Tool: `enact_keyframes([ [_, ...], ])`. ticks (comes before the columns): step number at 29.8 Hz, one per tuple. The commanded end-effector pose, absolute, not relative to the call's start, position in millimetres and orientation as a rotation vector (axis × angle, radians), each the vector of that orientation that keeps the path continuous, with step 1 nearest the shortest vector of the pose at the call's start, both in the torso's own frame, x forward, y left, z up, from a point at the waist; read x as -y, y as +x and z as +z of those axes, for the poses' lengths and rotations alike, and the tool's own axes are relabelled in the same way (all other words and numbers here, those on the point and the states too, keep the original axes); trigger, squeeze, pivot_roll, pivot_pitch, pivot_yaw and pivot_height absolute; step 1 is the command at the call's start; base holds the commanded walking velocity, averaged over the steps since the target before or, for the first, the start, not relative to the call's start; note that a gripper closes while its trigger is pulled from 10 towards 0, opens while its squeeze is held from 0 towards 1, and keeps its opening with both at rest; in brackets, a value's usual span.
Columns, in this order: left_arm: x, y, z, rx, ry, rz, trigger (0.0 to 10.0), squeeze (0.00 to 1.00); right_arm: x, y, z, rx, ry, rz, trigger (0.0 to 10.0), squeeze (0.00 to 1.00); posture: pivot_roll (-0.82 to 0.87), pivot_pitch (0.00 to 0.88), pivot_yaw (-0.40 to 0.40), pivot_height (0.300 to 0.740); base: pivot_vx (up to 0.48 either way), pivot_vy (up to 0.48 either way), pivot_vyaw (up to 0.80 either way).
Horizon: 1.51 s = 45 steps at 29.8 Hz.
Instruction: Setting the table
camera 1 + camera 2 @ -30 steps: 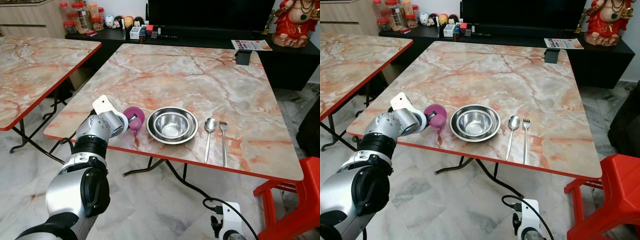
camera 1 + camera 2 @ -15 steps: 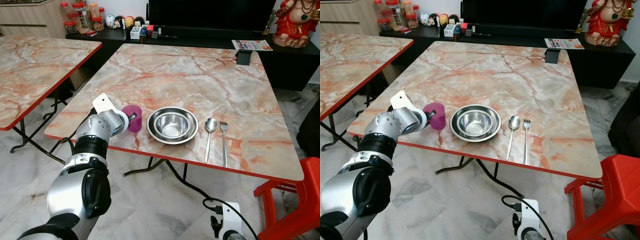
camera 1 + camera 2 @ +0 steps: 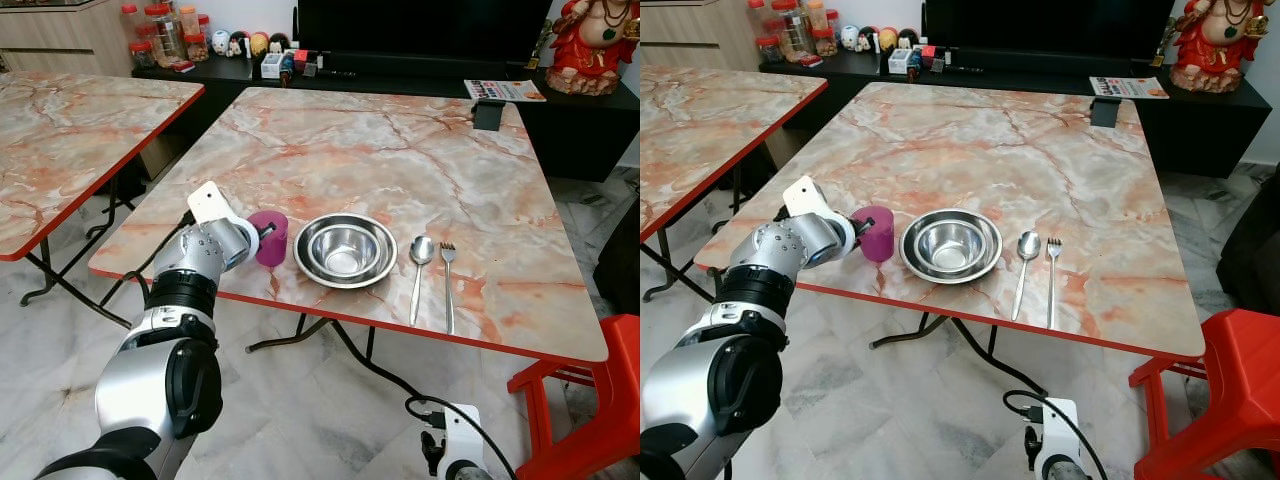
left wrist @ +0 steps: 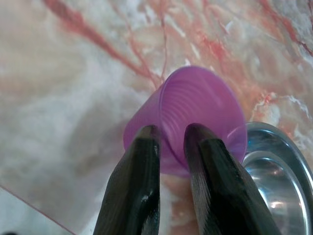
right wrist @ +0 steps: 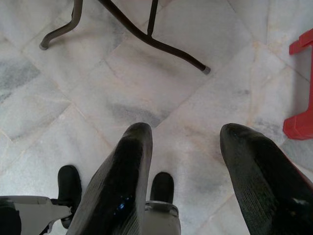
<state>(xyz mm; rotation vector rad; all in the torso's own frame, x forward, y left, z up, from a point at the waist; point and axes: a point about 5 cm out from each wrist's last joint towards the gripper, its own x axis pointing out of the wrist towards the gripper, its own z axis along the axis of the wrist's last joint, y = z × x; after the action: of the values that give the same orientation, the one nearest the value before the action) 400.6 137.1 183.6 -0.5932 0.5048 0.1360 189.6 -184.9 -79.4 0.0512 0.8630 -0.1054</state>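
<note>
The left gripper (image 4: 168, 142) straddles the wall of the purple cup (image 4: 195, 112) with partly open jaws, just beside the empty steel bowl (image 3: 344, 250), while the right gripper (image 5: 188, 142) hangs wide apart.

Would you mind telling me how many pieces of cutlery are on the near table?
2: a spoon just right of the bowl, and a fork right of the spoon.

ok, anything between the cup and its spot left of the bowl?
Nothing visible. The left end effector is partly open astride the wall of the purple cup, which stands upright on the marble table just left of the steel bowl. The bare tabletop around it holds no obstruction.
</note>
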Motion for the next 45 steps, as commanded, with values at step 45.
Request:
enact_keyframes([
  [45,-347.5,289.5,93.0,-0.234,0.571,0.744,10.0,0.00,185.4,186.0,-80.1,-0.840,0.076,-0.115,10.0,0.00,-0.02,0.000,0.024,0.740,0.000,0.000,0.00],
])
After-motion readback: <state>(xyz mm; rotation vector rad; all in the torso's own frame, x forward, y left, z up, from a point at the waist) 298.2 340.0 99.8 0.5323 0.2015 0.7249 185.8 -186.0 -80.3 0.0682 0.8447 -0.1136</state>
